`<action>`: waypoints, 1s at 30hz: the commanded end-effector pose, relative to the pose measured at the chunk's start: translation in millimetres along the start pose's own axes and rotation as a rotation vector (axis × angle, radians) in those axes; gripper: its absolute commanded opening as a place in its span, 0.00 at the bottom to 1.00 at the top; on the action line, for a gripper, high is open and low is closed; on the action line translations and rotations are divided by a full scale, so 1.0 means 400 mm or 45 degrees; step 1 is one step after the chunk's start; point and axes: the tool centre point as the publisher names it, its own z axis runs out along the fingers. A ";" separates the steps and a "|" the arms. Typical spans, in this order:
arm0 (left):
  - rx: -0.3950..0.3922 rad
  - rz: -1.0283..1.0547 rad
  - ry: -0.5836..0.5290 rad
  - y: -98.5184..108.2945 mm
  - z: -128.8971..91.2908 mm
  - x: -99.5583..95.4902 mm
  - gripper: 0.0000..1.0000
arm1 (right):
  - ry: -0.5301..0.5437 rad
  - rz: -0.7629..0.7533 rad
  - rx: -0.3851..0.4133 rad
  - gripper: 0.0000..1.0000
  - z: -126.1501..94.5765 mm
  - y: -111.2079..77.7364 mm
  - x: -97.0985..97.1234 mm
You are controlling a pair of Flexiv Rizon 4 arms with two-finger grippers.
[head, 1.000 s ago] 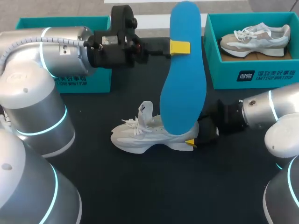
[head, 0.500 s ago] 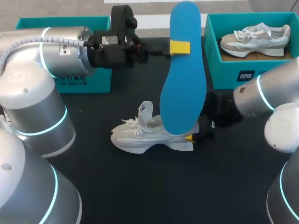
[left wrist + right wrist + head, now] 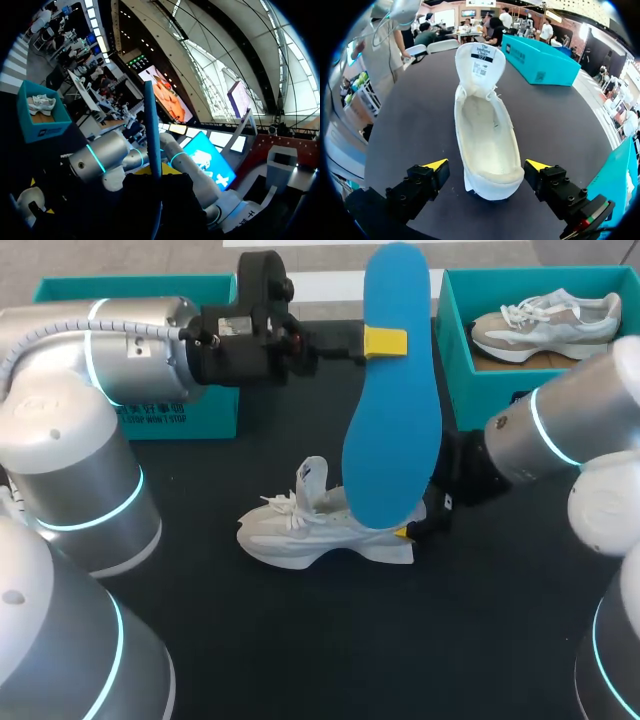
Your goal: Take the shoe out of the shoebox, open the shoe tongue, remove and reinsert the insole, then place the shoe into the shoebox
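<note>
A white shoe [image 3: 310, 525] stands on its sole on the black table, its tongue [image 3: 480, 65] pulled open and its inside bare. My right gripper [image 3: 412, 524] is at the heel, open, with a yellow fingertip [image 3: 436, 164] on each side of the heel [image 3: 490, 180] and clear of it. My left gripper [image 3: 385, 341] is shut on the long blue insole [image 3: 390, 410] and holds it upright, high above the shoe. In the left wrist view the insole [image 3: 152, 135] shows edge-on, rising out from between the dark fingers.
A teal shoebox [image 3: 130, 290] stands at the back left behind my left arm. A second teal shoebox [image 3: 530, 405] at the back right holds another pale shoe [image 3: 545, 325]. The table is bare in front of the shoe.
My right arm has swung its forearm up and toward the back, and its gripper has shifted slightly at the heel, still open. The left arm and the insole have not moved.
</note>
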 end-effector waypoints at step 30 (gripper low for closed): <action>-0.001 0.000 -0.001 0.002 0.003 -0.003 0.00 | 0.044 0.032 0.602 1.00 -0.047 0.057 0.010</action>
